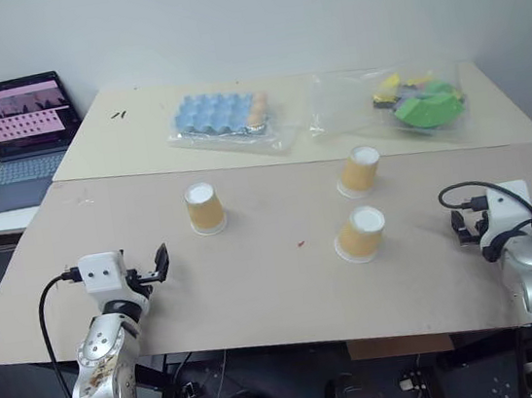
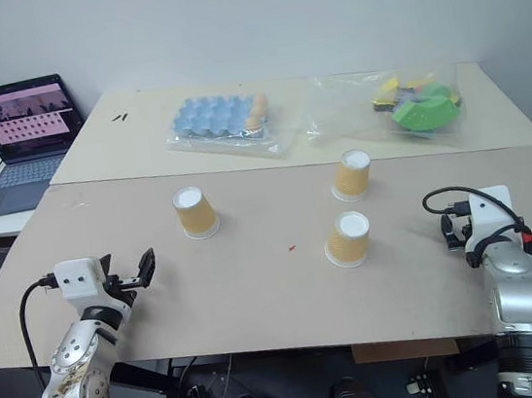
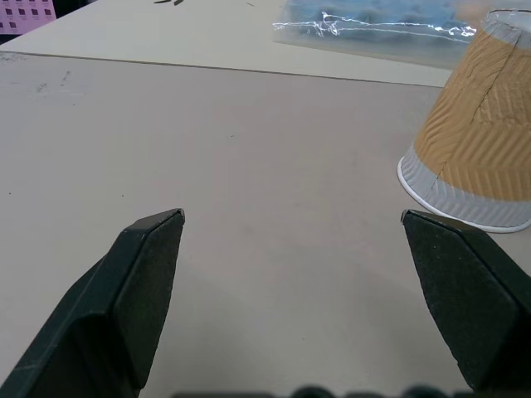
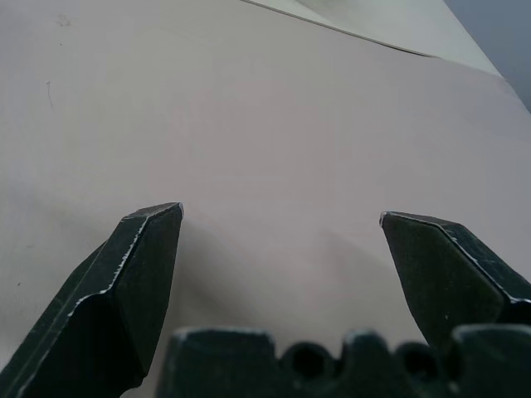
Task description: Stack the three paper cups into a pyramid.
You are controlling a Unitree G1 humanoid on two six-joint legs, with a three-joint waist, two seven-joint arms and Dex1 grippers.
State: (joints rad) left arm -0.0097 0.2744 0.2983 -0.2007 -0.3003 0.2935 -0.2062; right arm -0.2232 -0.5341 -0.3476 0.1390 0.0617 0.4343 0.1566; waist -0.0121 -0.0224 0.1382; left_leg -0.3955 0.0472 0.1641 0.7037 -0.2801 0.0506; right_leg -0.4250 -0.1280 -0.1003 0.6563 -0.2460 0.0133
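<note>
Standing upside down and well apart on the beige worktop [image 1: 258, 288] are three tapered tan paper cups with white bases: one on the left [image 1: 204, 208], one further back on the right [image 1: 359, 170], one nearer on the right [image 1: 360, 234]. The left gripper [image 1: 160, 263] hovers empty near the left cup, fingers spread wide; the right gripper [image 1: 460, 227] sits well away from the nearer right cup, likewise spread and empty.

Three tan-orange paper cups stand upside down and unstacked on the beige table, white bases up and white rims on the surface. One cup [image 1: 204, 208] stands alone at left. A second cup [image 1: 359, 170] stands far right, with the third cup [image 1: 361, 234] nearer, just in front.
</note>
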